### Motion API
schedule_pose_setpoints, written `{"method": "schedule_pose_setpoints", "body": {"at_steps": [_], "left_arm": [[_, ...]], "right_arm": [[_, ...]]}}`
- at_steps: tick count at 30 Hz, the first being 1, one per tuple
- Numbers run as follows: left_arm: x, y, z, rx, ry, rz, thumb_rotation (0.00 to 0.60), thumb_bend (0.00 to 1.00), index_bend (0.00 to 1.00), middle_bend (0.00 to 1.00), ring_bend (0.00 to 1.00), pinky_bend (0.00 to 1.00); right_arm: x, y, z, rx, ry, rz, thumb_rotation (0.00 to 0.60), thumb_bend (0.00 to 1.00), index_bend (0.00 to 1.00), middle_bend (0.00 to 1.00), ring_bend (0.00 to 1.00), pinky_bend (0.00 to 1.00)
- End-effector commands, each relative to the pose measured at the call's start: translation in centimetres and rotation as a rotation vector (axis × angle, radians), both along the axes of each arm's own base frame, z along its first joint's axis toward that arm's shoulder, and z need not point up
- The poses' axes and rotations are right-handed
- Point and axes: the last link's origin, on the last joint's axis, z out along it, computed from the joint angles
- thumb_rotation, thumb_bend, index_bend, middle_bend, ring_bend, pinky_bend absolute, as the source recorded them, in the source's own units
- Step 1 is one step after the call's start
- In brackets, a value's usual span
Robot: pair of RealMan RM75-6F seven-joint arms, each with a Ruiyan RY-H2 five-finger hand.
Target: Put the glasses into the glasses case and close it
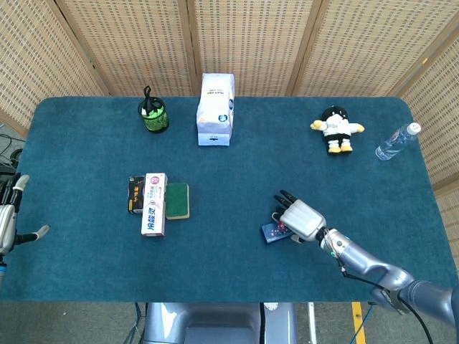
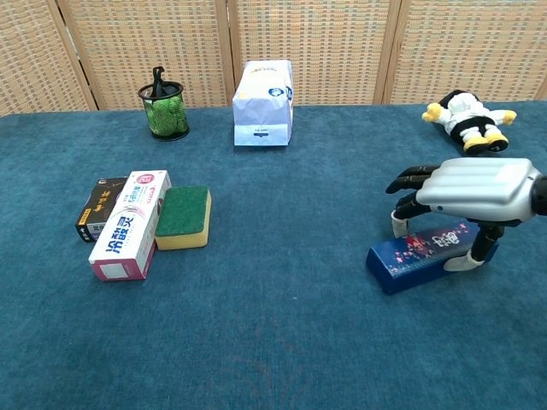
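Observation:
A dark blue patterned glasses case [image 1: 271, 231] [image 2: 417, 254] lies closed on the blue table, front right of centre. My right hand [image 1: 301, 218] [image 2: 479, 190] sits over it, its fingers [image 2: 402, 224] curled down the case's far side and the thumb [image 2: 460, 262] against its near side. No glasses show in either view. My left hand [image 1: 8, 218] hangs at the table's far left edge with its fingers apart and nothing in it; only the head view shows it.
A toothpaste box [image 1: 153, 203], a green sponge [image 1: 177, 200] and a black box [image 1: 135, 194] lie left of centre. At the back stand a green mesh holder [image 1: 153, 115] and a white bag [image 1: 216, 107]. A plush toy [image 1: 336, 129] and a bottle [image 1: 396, 141] lie back right.

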Motion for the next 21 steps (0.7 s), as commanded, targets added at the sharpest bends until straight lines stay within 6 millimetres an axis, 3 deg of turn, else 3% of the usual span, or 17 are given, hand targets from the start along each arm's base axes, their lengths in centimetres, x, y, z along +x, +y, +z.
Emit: {"method": "schedule_pose_setpoints", "body": {"at_steps": [1, 5, 11, 13, 17, 21], "left_arm": [[0.0, 0.0, 0.0, 0.0, -0.001, 0.0, 0.6, 0.0, 0.0, 0.0, 0.0, 0.0], [0.1, 0.0, 0.0, -0.001, -0.001, -0.001, 0.6, 0.0, 0.0, 0.0, 0.0, 0.0], [0.4, -0.2, 0.0, 0.001, 0.0, -0.015, 0.6, 0.0, 0.0, 0.0, 0.0, 0.0], [0.5, -0.4, 0.1, 0.006, -0.006, -0.023, 0.6, 0.0, 0.0, 0.0, 0.0, 0.0], [0.6, -0.8, 0.6, 0.015, -0.017, -0.034, 0.6, 0.0, 0.0, 0.0, 0.0, 0.0], [0.6, -1.3, 0.8, 0.019, -0.027, -0.039, 0.6, 0.0, 0.0, 0.0, 0.0, 0.0]], "right_arm": [[0.0, 0.2, 0.3, 0.021, -0.008, -0.023, 0.6, 0.0, 0.0, 0.0, 0.0, 0.02], [0.9, 0.4, 1.5, 0.002, -0.071, -0.027, 0.6, 0.0, 0.0, 0.0, 0.0, 0.02], [1.8, 1.5, 5.9, -0.1, -0.151, -0.025, 0.6, 0.0, 0.0, 0.0, 0.0, 0.02], [1.3, 2.5, 8.3, -0.184, -0.205, -0.052, 0.6, 0.0, 0.0, 0.0, 0.0, 0.02], [-2.1, 5.2, 12.4, -0.431, -0.301, -0.123, 0.6, 0.0, 0.0, 0.0, 0.0, 0.02], [-6.1, 7.5, 14.5, -0.582, -0.359, -0.212, 0.6, 0.0, 0.0, 0.0, 0.0, 0.02]]}}
